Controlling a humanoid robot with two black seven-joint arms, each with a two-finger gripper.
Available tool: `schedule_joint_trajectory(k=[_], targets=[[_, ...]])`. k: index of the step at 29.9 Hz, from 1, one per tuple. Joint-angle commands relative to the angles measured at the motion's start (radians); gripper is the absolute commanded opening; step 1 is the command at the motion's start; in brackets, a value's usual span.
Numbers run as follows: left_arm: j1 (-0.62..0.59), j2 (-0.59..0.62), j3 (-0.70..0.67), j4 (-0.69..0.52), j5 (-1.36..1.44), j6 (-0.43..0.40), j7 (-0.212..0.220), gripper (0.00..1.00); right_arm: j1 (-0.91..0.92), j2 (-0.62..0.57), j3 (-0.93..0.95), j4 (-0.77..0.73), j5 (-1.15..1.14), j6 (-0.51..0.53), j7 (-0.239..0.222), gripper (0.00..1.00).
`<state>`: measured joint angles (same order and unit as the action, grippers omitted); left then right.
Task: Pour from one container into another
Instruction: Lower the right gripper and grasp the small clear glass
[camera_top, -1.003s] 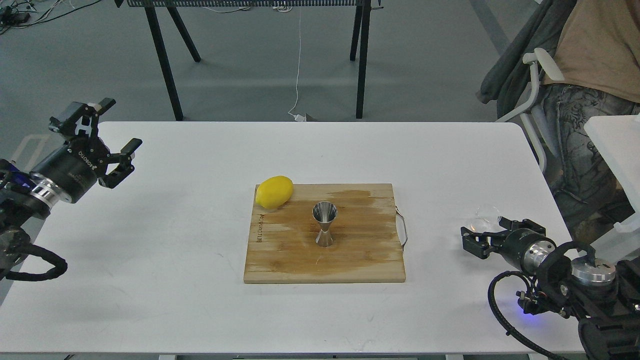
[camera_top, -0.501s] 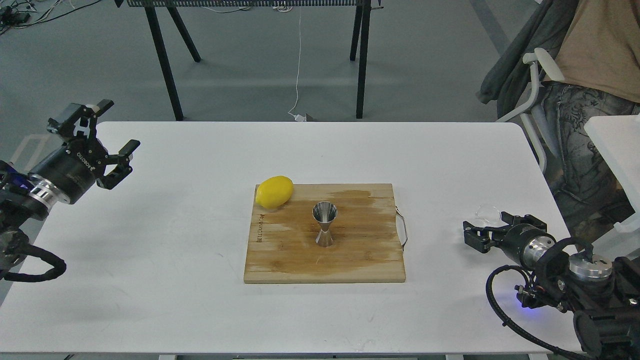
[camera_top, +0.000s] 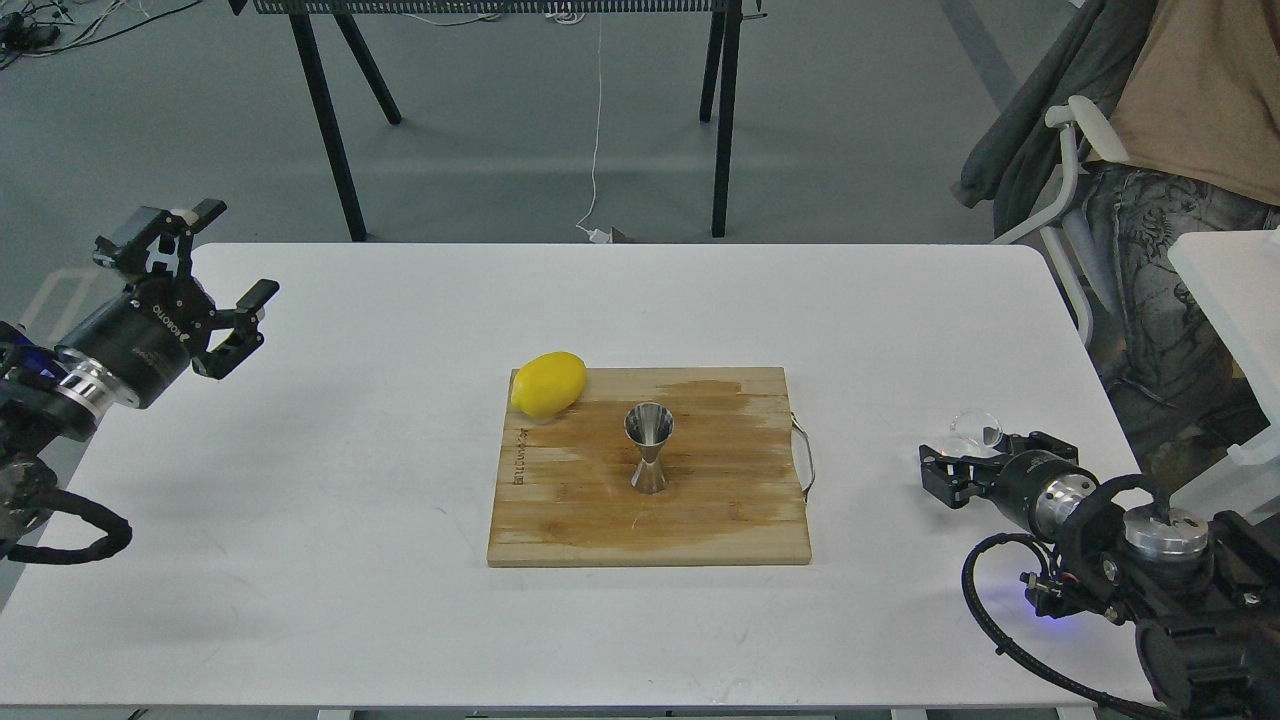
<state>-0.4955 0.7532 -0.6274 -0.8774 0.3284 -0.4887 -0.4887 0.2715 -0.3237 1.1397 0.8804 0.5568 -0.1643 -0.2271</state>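
Head view: white table (camera_top: 400, 500) w/ a wooden cutting board (camera_top: 700, 520) in the middle. Steel jigger (camera_top: 649, 449) stands upright near the board's centre, wide mouth up, nothing touching it. Yellow lemon (camera_top: 548, 383) sits on the board's far-left corner, apart from the jigger. Small metal handle loop on the board's right edge.

Left gripper (camera_top: 218, 270) hovers over the table's far-left edge, fingers spread wide apart, holding nothing; well apart from the board.

Right gripper (camera_top: 962, 468) is low at the table's right side, pointing left twd the board. Glass cup (camera_top: 975, 430) is right at its far side, near the table's right edge, well apart from the jigger. Cup is clear and partly hidden by the black fingers, so can't tell if it's upright or tilted, or if the fingers are clamped on it or just beside it. How far that gripper is open: can't tell either.

Beyond the table: grey floor, black table legs, a chair w/ clothes at upper right.
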Motion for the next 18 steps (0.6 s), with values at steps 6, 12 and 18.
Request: schedule_joint_trajectory(k=[6,12,18], targets=[[0.000,0.000,0.000,0.002,0.001,0.000,0.000,0.98,0.000,0.000,-0.001,0.000,0.000,0.003,0.002,0.73],[0.000,-0.002,0.000,0.015,0.000,0.000,0.000,0.98,0.000,0.000,-0.003,-0.008,0.000,0.031,0.000,0.67],[0.000,-0.002,0.000,0.015,0.000,0.000,0.000,0.98,-0.002,0.000,-0.003,-0.008,0.000,0.035,0.000,0.65]])
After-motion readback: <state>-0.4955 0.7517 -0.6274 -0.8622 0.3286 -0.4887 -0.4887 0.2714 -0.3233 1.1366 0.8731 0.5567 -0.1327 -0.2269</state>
